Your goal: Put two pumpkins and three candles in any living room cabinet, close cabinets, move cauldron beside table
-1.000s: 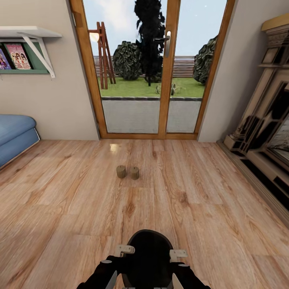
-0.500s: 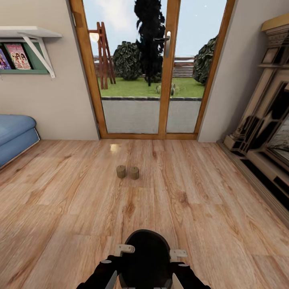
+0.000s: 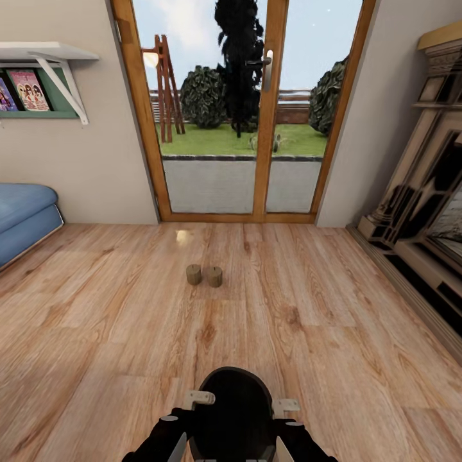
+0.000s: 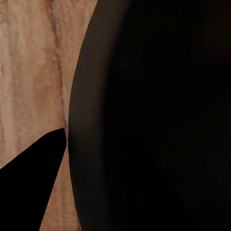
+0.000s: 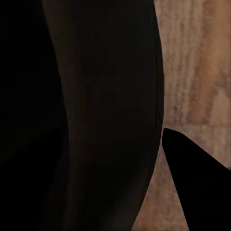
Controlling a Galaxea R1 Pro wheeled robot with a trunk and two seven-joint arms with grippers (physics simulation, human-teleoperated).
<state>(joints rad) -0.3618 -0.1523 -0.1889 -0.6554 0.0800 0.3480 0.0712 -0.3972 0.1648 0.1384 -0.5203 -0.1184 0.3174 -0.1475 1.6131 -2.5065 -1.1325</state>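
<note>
Looking near to far, you see nothing has shifted over the last second: both arms sit at the sides of the black cauldron, finger state unreadable. 2 brown candles (image 3: 203,275) stand side by side on the plank floor (image 3: 333,346), well ahead, before the glass door (image 3: 237,109); approach remains.

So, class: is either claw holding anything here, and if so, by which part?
It cannot be told. Both arms are at the sides of the black cauldron; the two brown candles stand untouched on the floor ahead.
</note>
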